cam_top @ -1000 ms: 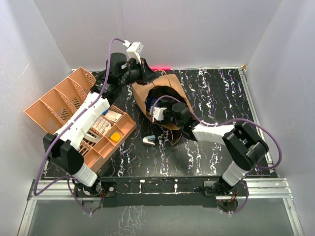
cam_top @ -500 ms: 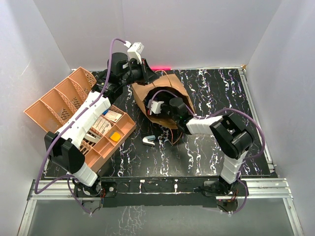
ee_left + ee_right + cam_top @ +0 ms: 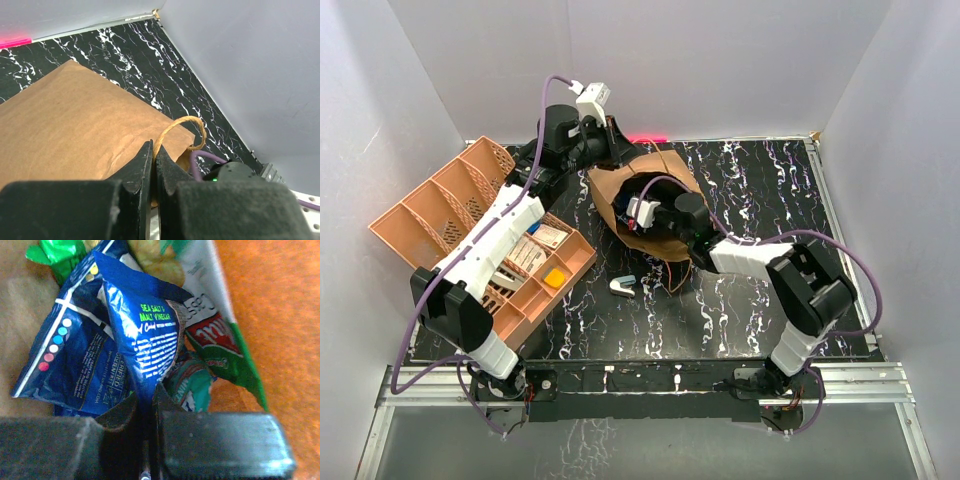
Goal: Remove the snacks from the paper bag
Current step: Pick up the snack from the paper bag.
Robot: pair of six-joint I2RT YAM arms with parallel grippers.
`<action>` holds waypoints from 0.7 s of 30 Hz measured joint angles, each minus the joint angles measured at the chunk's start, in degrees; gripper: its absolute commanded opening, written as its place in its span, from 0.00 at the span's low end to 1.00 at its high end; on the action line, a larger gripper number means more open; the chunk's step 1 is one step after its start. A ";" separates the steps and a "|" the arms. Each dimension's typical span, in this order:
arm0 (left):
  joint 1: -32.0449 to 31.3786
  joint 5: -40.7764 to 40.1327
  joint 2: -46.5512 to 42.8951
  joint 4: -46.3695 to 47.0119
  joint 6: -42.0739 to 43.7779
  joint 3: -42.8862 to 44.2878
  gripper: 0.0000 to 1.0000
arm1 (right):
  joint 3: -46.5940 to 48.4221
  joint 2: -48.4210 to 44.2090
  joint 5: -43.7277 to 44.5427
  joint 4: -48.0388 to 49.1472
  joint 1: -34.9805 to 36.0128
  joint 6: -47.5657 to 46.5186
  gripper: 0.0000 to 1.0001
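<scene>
The brown paper bag (image 3: pixel 672 168) lies on its side at the back of the table, mouth facing the near right. My left gripper (image 3: pixel 618 150) is shut on one twisted handle (image 3: pixel 187 122) at the bag's upper edge (image 3: pixel 75 115), holding it up. My right gripper (image 3: pixel 635 198) reaches into the mouth. In the right wrist view, my right gripper (image 3: pixel 147 401) is shut on the lower corner of a blue snack packet (image 3: pixel 145 330). Around it lie a darker blue packet (image 3: pixel 75 365), a green one with a red logo (image 3: pixel 225 347) and a teal one (image 3: pixel 192 385).
An orange divided tray (image 3: pixel 440 215) with small items stands at the left, under the left arm. A small white and teal object (image 3: pixel 622 286) lies on the black marbled table (image 3: pixel 770 190) in front of the bag. White walls close in on three sides.
My right arm pushed further into the bag's mouth and its jaws closed on the blue packet. The left gripper kept its hold on the handle and stayed put.
</scene>
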 measured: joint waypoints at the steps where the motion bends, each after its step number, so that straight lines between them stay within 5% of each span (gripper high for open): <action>1: 0.04 -0.15 0.00 0.00 0.00 0.07 0.00 | -0.28 -0.98 -0.81 -0.11 -0.17 0.44 0.07; 21: 1.16 0.68 -0.02 2.80 -2.43 -0.76 0.00 | 0.76 -1.44 -9.73 -6.27 -1.33 3.89 0.07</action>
